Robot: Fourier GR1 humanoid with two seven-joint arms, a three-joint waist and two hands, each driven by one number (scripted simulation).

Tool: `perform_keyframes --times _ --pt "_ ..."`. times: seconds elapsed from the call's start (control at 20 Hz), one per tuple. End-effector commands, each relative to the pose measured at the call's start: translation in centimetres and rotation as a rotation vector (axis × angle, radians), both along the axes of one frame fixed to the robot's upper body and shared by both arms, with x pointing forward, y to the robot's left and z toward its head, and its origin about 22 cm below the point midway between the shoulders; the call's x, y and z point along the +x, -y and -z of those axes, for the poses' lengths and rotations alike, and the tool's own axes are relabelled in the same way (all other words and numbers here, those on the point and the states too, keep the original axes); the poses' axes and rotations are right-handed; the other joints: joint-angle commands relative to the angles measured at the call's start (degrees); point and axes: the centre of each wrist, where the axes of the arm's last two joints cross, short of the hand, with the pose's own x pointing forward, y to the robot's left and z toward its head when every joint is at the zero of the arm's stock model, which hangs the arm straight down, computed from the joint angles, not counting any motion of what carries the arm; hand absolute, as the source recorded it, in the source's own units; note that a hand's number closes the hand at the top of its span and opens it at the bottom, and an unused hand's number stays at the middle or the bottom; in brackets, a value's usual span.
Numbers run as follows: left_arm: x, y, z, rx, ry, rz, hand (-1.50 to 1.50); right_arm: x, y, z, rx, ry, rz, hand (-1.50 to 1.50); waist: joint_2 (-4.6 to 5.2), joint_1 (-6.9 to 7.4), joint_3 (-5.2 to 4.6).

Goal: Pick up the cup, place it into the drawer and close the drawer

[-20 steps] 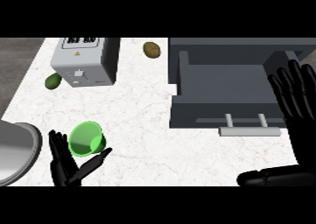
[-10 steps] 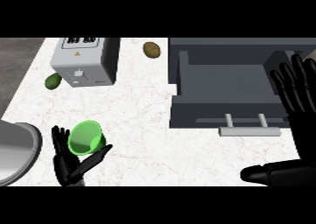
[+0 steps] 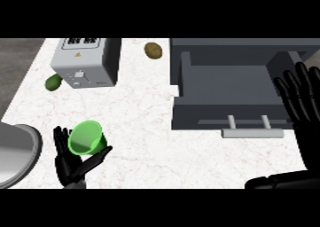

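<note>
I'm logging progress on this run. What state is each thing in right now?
Cup: tilted, out of the drawer, with the left hand around it.
Drawer: open, nothing visible inside.
Left hand: fingers and thumb on either side of the cup.
Right hand: open, fingers straight, at the drawer's right edge.
Toaster: upright on the counter.

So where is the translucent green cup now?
The translucent green cup sits lower left in the head view, cradled by the left hand, well left of the open grey drawer.

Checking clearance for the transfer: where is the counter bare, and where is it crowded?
Bare marble lies between the toaster, the open drawer and the left hand around the cup. The drawer's inside is bare too. Crowded: its right side, by the right hand.
</note>
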Motion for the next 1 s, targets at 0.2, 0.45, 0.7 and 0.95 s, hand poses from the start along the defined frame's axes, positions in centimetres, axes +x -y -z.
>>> perform_keyframes --times 0.2,0.45,0.7,0.95 --pt "1.0 1.8 0.6 -0.08 0.11 0.075 -1.5 0.9 -1.0 0.6 -0.006 -0.016 0.003 -1.5 0.02 0.03 -0.01" --pt "2.2 1.4 0.3 -0.097 0.156 0.122 1.5 -0.5 1.0 -0.4 0.006 0.002 0.001 -1.5 -0.01 -0.09 0.0" --pt "2.4 0.8 0.4 0.025 0.195 0.08 1.5 0.6 0.9 0.7 0.006 0.012 0.005 -1.5 0.04 -0.04 0.01" --pt "4.3 -2.6 -1.4 0.012 0.202 0.381 1.5 0.2 0.2 0.0 0.021 0.011 0.006 -1.5 0.08 -0.37 -0.03"
